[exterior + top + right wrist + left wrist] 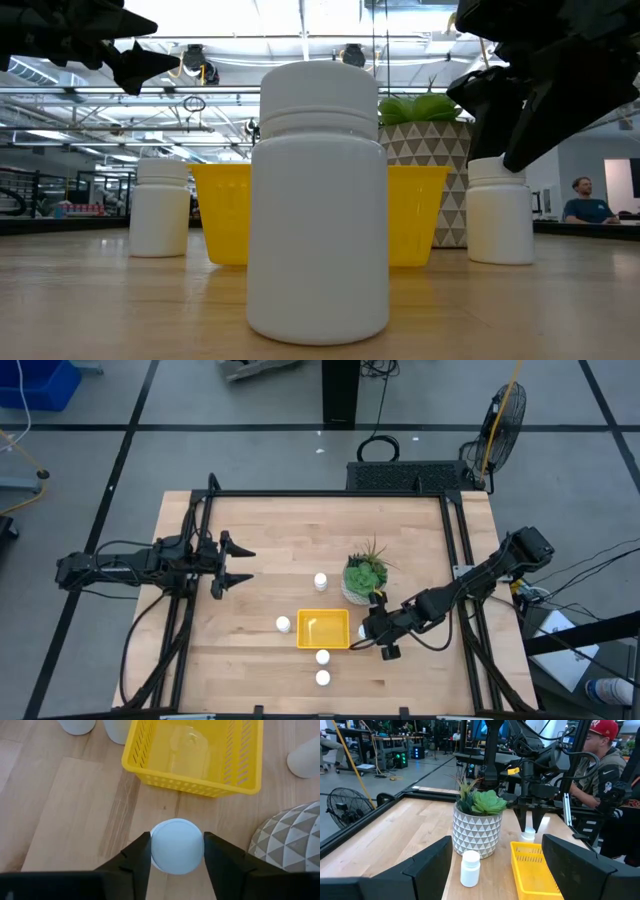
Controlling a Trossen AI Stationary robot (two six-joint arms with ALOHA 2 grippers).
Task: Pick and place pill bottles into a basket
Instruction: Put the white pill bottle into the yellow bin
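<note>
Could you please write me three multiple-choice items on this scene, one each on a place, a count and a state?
1. Where does the right gripper work?
A. beside the basket's right edge
B. over the plant
C. at the table's far left

2. How many pill bottles show in the high view?
A. two
B. five
C. eight

3. What is inside the basket?
A. three bottles
B. the plant
C. nothing, it is empty

Answers:
1 A: the high view puts it just right of the yellow basket.
2 B: one by the plant, one left of the basket, two in front of it, one in the right gripper.
3 C: the right wrist view shows its bare floor.
</note>
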